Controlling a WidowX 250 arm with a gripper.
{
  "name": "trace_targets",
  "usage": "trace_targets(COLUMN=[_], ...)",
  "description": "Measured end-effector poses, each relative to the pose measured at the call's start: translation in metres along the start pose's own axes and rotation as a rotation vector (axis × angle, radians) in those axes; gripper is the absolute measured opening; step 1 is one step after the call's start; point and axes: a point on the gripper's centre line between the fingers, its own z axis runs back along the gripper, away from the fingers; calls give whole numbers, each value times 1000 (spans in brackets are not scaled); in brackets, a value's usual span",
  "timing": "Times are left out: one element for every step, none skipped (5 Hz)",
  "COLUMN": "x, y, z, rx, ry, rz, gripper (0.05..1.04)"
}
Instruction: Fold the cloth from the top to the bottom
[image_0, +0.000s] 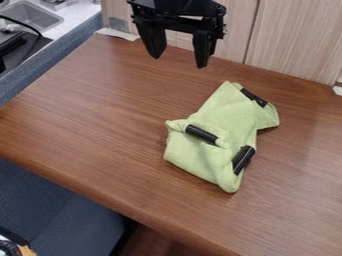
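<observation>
The gripper (178, 57) hangs at the top of the camera view, its two black fingers spread wide with nothing between them. Below it and to the right lies the green cloth (224, 117), crumpled and partly folded on the wooden table, apart from the gripper. Three black pieces are on the cloth: one at its upper right corner (254, 97), one across the middle left (202, 134), and one along the lower right edge (243, 160). How the layers lie underneath is hidden.
The brown table (100, 120) meets a pale wood panel (294, 40) along its back edge. Its front edge runs from the left down to the lower right. At the upper left are a metal sink (33, 16) and a black object (20, 47), beyond a blue-grey side surface.
</observation>
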Motion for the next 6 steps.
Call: trace_targets(x=[-2, 10, 24, 40, 57, 70], y=[0, -16, -28, -44, -56, -61], z=[-9, -18, -29, -43, -67, -88], rx=[1, -8, 2, 27, 46, 53], ry=[32, 49, 56, 51, 58, 71], rz=[9, 13, 49, 127, 192, 262], gripper=[999, 999, 999, 999, 999, 999])
